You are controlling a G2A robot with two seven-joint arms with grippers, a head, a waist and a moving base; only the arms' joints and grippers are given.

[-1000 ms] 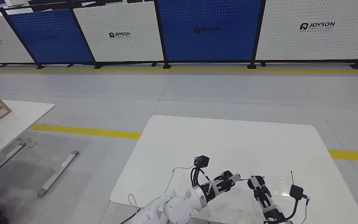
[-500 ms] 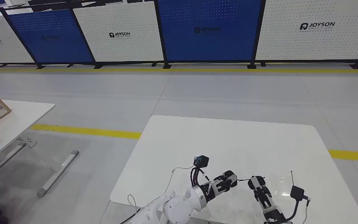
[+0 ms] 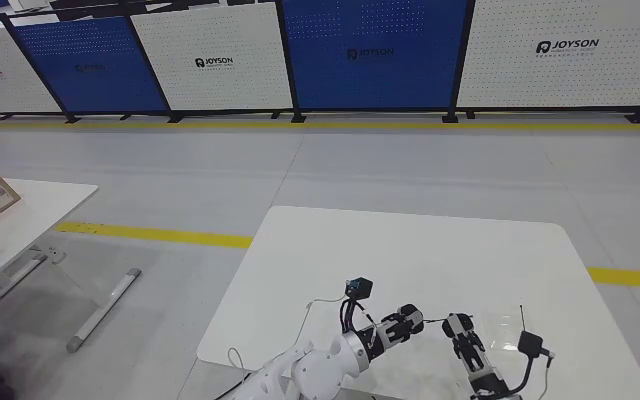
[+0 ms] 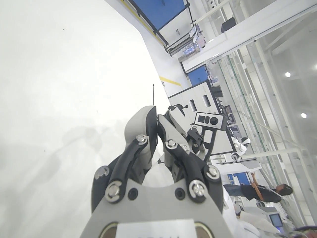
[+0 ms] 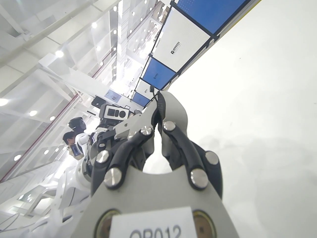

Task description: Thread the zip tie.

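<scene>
— Zip tie [image 5: 153,94], where's it at? Top view's kinda far off for me.

— Right wrist view's your friend. Right gripper [image 5: 159,99] has its fingers clamped on the strap just behind the head, and the little black head pokes out past the tips. From above, both grippers hang over the table [image 3: 400,250] right by its near edge, tips angled toward each other with a small gap.

— And the left one?

— Left gripper [image 4: 157,116]: fingers pressed together. Can't tell from its own view if any strap's in there. Up top the tie's just a thin dark line across that gap, too fine to see where it ends.

— Room to move?

— Loads. Past the grippers the white tabletop runs on to the far edge and its two rounded corners. Nearest thing is a thin black strip [image 3: 521,316] lying on the right arm's side, between the right gripper and the table's right edge, apart from both; left wrist view catches it close to that edge. Beyond the table it's grey floor [image 3: 300,160], a yellow line [image 3: 150,235], then blue and white panels [image 3: 375,55] at the back. Second white table [image 3: 40,205] off to the left, well apart.
</scene>
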